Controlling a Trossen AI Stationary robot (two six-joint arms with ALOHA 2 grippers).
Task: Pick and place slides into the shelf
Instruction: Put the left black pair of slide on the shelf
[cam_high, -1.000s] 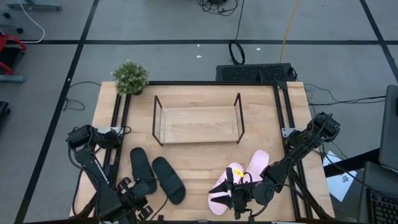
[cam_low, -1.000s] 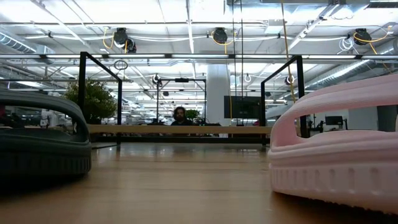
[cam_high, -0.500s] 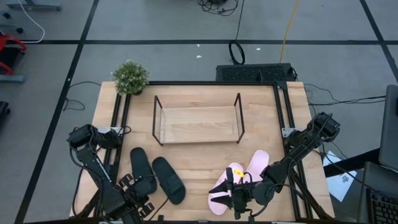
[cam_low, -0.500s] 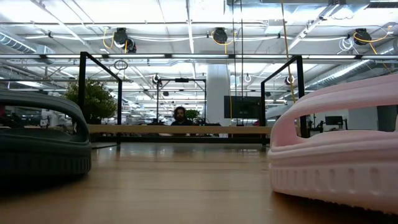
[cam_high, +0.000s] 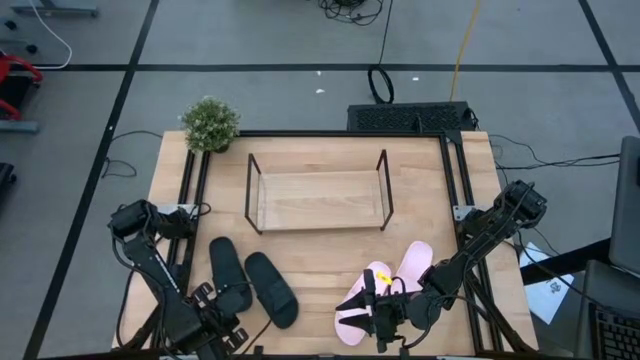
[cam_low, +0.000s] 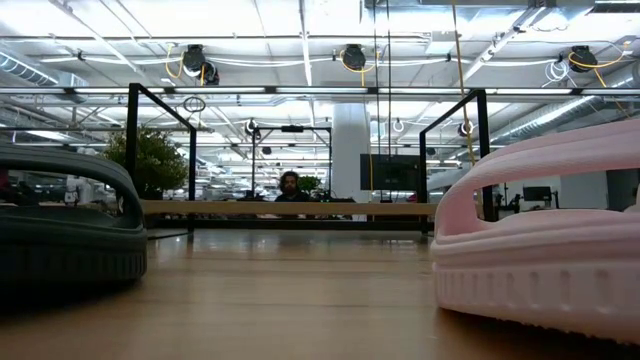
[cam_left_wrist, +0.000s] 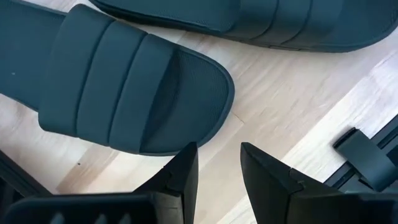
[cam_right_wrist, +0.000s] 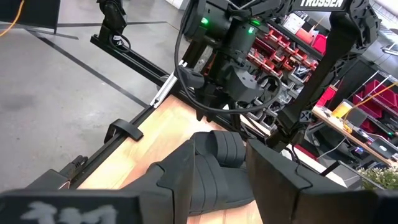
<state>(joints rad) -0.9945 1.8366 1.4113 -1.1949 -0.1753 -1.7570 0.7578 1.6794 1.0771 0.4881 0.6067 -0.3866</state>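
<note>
My left tool (cam_left_wrist: 219, 163) hangs low over the near left corner of the tabletop (cam_high: 320, 270), its fingers (cam_left_wrist: 181, 171) parted with bare wood showing between them, gripping nothing. Just ahead of it lies one black slide (cam_left_wrist: 121, 93), sole down; the other black slide (cam_left_wrist: 261, 22) lies beyond it. From above, the two black slides (cam_high: 252, 283) lie side by side, close together, near the front left.

My right tool (cam_high: 380, 318) sits at the front right, over the near end of the pink slides (cam_high: 385, 285), which lie side by side and touching. Its fingers (cam_right_wrist: 180, 171) stand apart with a gap between them, and I see nothing clamped in that gap.

The shelf (cam_high: 318, 190) stands in the middle of the tabletop toward the far edge, well apart from all four slides, with nothing on its wooden base. A small potted plant (cam_high: 210, 123) sits at the far left corner.

From tabletop height, a black slide (cam_low: 65, 235) fills the left and a pink slide (cam_low: 545, 250) the right, with the shelf between and behind them.
</note>
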